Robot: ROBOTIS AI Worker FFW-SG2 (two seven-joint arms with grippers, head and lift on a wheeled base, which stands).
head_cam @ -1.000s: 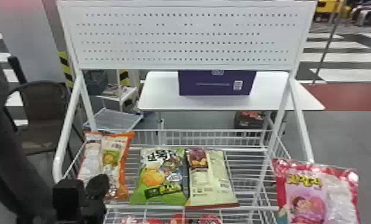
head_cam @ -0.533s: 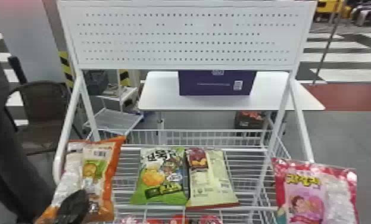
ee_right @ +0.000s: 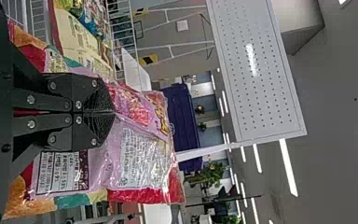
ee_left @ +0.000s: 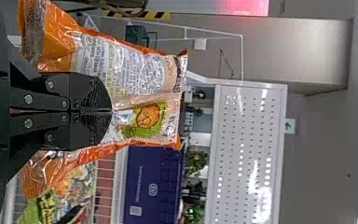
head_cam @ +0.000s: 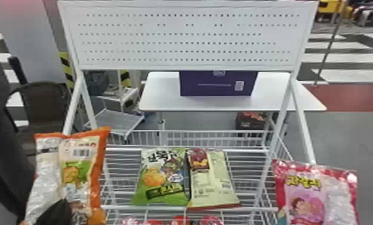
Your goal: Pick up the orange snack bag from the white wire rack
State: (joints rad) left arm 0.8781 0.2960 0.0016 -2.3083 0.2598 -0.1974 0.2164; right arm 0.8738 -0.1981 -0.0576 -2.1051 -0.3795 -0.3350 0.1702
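Leftmost, one orange snack bag (head_cam: 74, 179) stands upright by the rack's left post, pinched by the left gripper (head_cam: 55, 212). Its fingers (ee_left: 91, 95) are closed on the bag, tips together, with the package above and below them in the left wrist view. The bag bears one barcode, a panel of dense print and a picture of a round golden snack on green.

Next comes the single white wire rack (head_cam: 116, 207), topped by one perforated panel (head_cam: 164, 39). On its upper shelf lie two bags side by side: one green bag (head_cam: 161, 191), with bold lettering, then one pale yellow bag (head_cam: 215, 179) with a dark red patch and small print. Several red packs (head_cam: 179, 221) show below, too cut off to count.

Behind, one purple box (head_cam: 206, 85) with a white code label sits on a white surface (head_cam: 161, 95).

Farthest right, one pink bag (head_cam: 311, 191) has yellow lettering and a cartoon figure. The right gripper (ee_right: 113, 112) holds it, fingers drawn tight on the wrapper.
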